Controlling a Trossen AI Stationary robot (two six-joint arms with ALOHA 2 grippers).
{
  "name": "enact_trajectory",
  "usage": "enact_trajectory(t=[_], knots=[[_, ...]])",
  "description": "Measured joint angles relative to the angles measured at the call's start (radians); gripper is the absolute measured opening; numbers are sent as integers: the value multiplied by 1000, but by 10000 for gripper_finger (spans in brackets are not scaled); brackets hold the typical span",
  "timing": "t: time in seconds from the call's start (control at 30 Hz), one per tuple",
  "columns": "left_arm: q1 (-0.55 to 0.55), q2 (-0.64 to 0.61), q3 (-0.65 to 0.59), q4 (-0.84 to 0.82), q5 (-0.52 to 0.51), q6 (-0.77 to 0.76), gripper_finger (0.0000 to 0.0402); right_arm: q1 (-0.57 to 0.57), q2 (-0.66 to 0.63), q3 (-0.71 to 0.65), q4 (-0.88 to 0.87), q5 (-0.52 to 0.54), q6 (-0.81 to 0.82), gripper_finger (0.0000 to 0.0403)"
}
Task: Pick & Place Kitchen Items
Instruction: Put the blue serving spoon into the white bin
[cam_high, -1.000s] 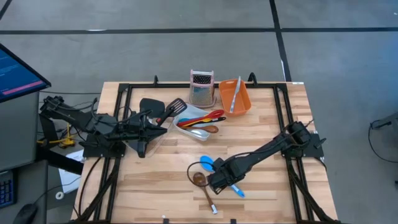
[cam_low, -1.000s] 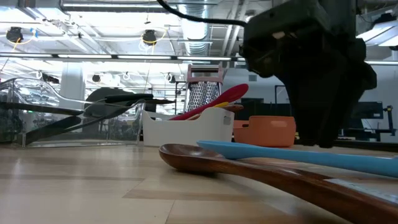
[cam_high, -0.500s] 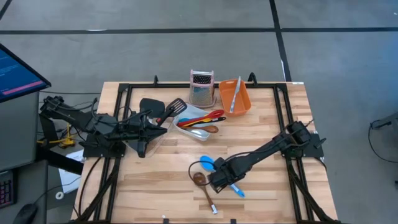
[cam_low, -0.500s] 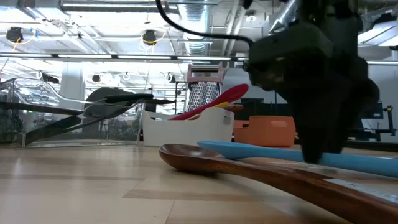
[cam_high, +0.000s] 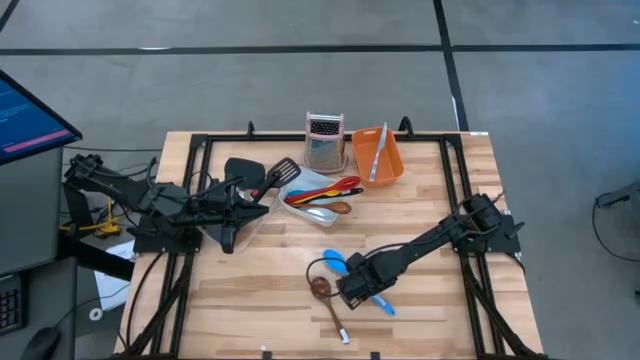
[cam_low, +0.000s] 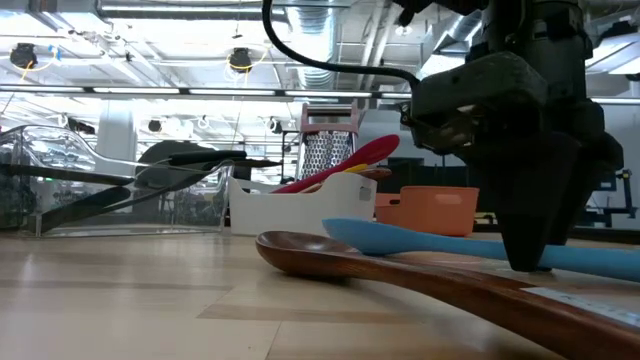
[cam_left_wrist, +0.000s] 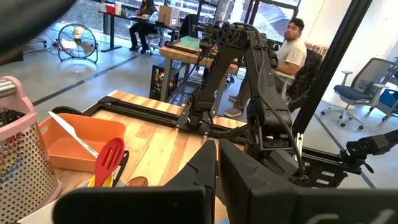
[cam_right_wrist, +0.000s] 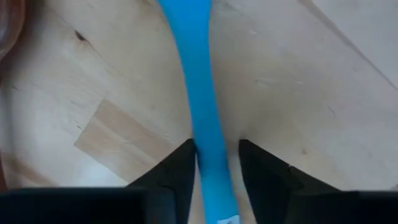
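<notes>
Right gripper (cam_high: 358, 291) is low over the front middle of the table (cam_high: 260, 270), and its two dark fingers (cam_right_wrist: 177, 168) stand on both sides of the blue spoon (cam_high: 350, 275). In the right wrist view the fingers are a little apart, with the smooth flat blue handle between them; one finger touches the handle edge, the other has a thin gap. I cannot tell if the spoon is really clamped. In the low view the gripper tip comes down onto the handle, and the spoon's rounded bowl points away at about 10 o'clock from the gripper in the high view.

Just beside the blue spoon, at 8 o'clock from the gripper, lies a wooden spoon (cam_high: 325, 297), glossy brown, with an oval bowl and a long thin handle toward the front edge.

At the back middle stands a white tub (cam_high: 310, 205) with red, yellow and wood-handled tools (cam_high: 325, 190) in it. An orange tub (cam_high: 378, 155) with one pale utensil is at 1 o'clock from it, and a steel grater (cam_high: 324, 140) with a pink top is beside that. Black spatulas (cam_high: 262, 175) rest at 9 o'clock from the white tub, in a clear tub (cam_high: 250, 205).

Left gripper (cam_high: 262, 208) waits at the left side near the clear tub; its fingers are nearly together, with only a thin slit between them in its wrist view.
</notes>
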Motion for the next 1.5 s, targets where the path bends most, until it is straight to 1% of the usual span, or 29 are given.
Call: enact_trajectory(t=[0.17, 0.27, 0.77, 1.0, 1.1, 1.27, 1.43, 1.5], knots=[[0, 0, 0, -4, 0, 0, 3, -7, 1, -2, -6, -3, -8, 68], [0, 0, 0, -15, 0, 0, 3, -8, 2, -2, -6, 0, -16, 49], [0, 0, -2, -31, 0, 0, 3, 4, -4, 9, -22, 0, -14, 48], [0, 0, -2, -34, 0, 0, 3, 5, 2, 77, -74, -8, -85, 47], [0, 0, -2, -34, 0, 0, 3, 5, 2, 104, -122, 15, -104, 46], [0, 0, -2, -35, 0, 0, 3, -4, 1, 161, -201, 21, -129, 46], [0, 0, -2, -36, 0, 0, 3, -18, -1, 260, -297, 23, -195, 46], [0, 0, -2, -36, 0, 0, 3, -28, -1, 312, -354, 44, -227, 46]])
